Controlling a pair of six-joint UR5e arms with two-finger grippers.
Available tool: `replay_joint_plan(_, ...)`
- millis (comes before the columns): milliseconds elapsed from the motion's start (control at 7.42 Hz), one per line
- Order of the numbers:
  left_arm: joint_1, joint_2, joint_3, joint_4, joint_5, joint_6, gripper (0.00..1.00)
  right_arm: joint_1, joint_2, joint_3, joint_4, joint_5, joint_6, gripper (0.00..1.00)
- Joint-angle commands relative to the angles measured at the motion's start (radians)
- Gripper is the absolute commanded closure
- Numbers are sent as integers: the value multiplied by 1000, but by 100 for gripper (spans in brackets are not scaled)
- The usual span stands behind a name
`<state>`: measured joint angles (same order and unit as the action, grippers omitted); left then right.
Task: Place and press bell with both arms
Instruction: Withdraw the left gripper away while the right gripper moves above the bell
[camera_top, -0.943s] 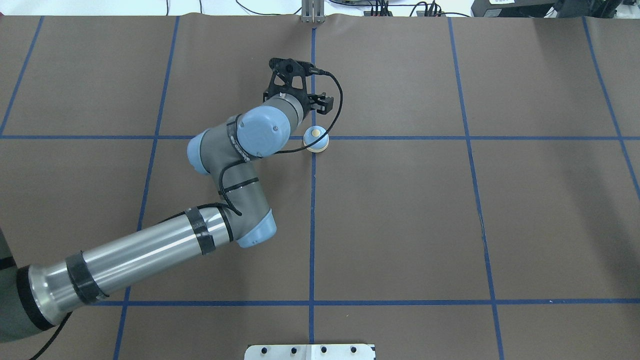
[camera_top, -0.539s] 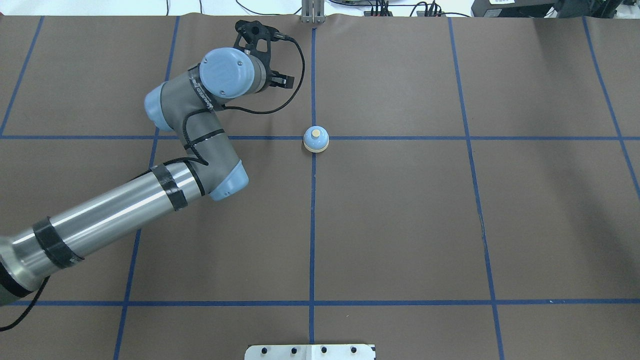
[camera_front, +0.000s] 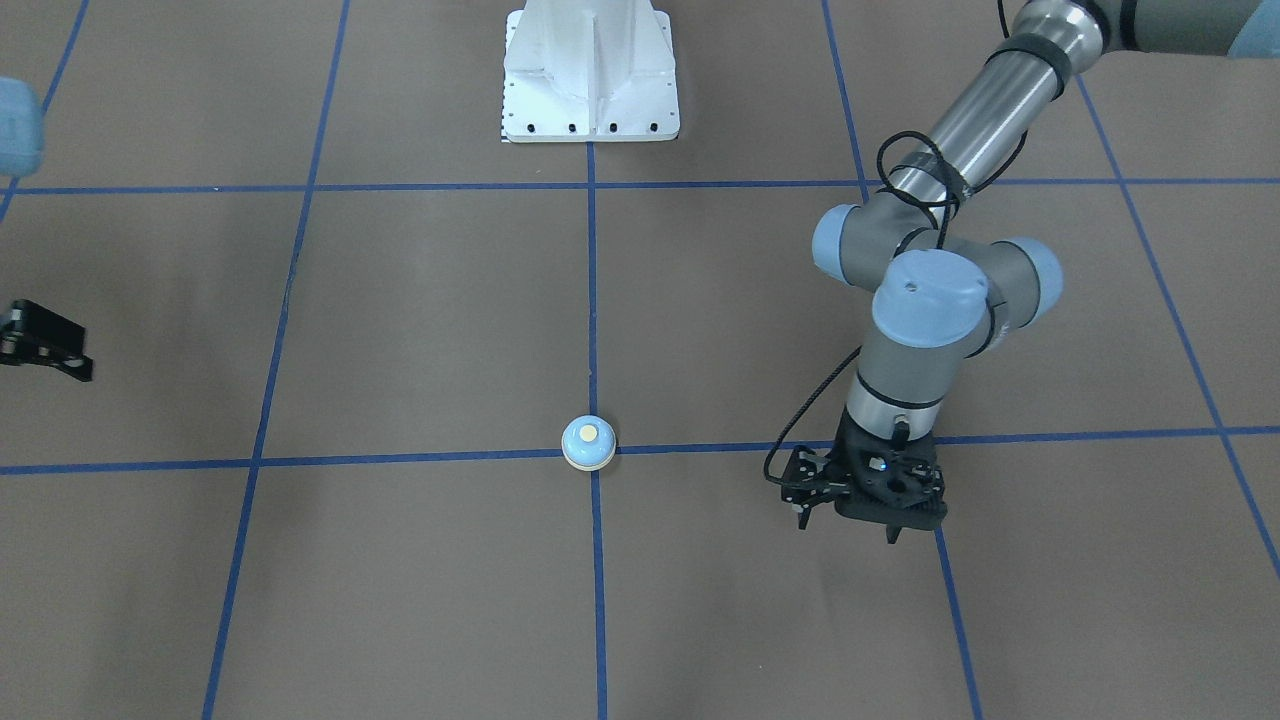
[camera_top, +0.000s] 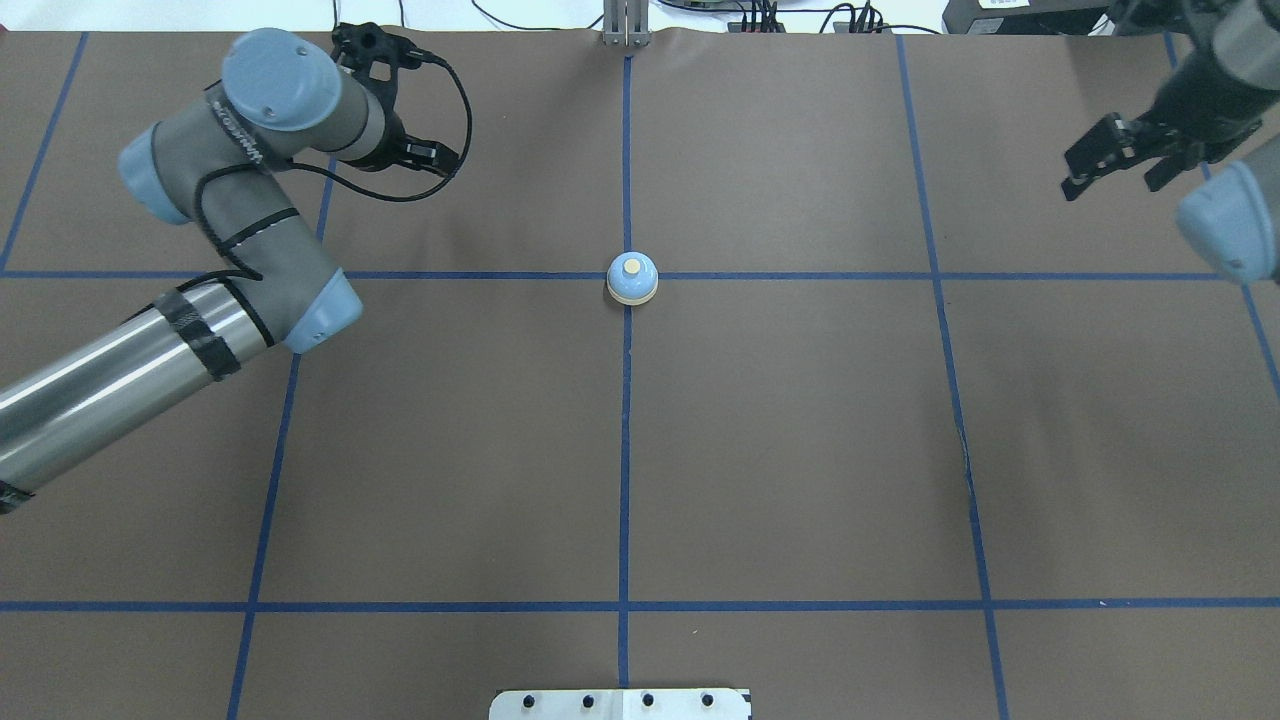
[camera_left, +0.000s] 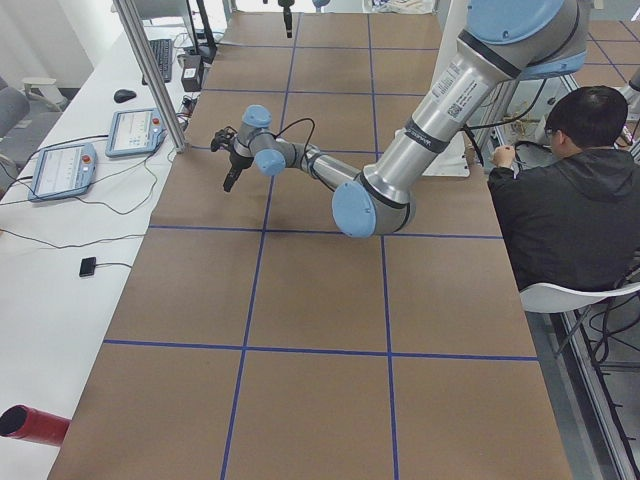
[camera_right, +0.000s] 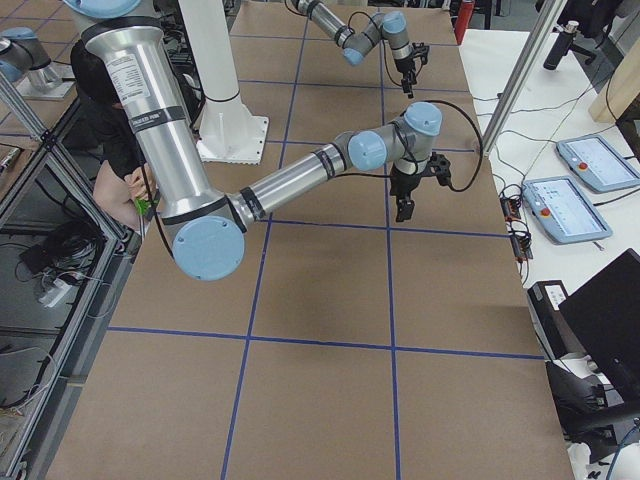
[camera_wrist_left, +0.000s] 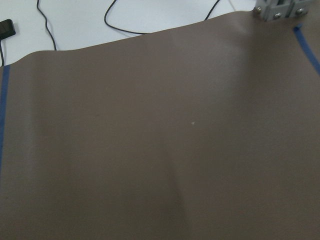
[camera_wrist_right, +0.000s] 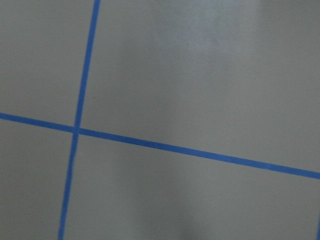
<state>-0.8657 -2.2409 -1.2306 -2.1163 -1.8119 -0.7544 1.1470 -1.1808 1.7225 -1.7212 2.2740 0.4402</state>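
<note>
Overhead exterior: bell (camera_top: 631, 278) stands at frame centre; left gripper (camera_top: 440, 157) upper left, right gripper (camera_top: 1110, 186) upper right, both spread and empty. An off-centre press could skid or tip the bell.

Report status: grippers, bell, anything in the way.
Left gripper open, empty, clear of bell. Right gripper open, empty, far off. Bell upright on grid line, untouched. Nothing seen blocking it.
</note>
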Motion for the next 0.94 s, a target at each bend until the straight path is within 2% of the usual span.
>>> replay_joint_plan(0,-97,122,-128,108,-114,138,1,-168,134,-15,6,-137,249,21)
replay_joint_plan(135,-137,186,-217,193,-116,249,1,-224,154,-32,97,-143,352,43)
replay_joint_plan(270,-174,220,-287,305,-118,350,1,-261,209,-103,206,-148,503,61)
replay_joint_plan(404,-206,243,-332,371,-118,424,0,-309,271,-156,231,-151,603,85)
replay_joint_plan(539,-226,300,-363,368,-121,469,1,-343,327,-194,229,-178,609,100)
replay_joint_plan(809,-284,336,-375,364,-217,512,1,-378,421,-295,226,-209,610,100)
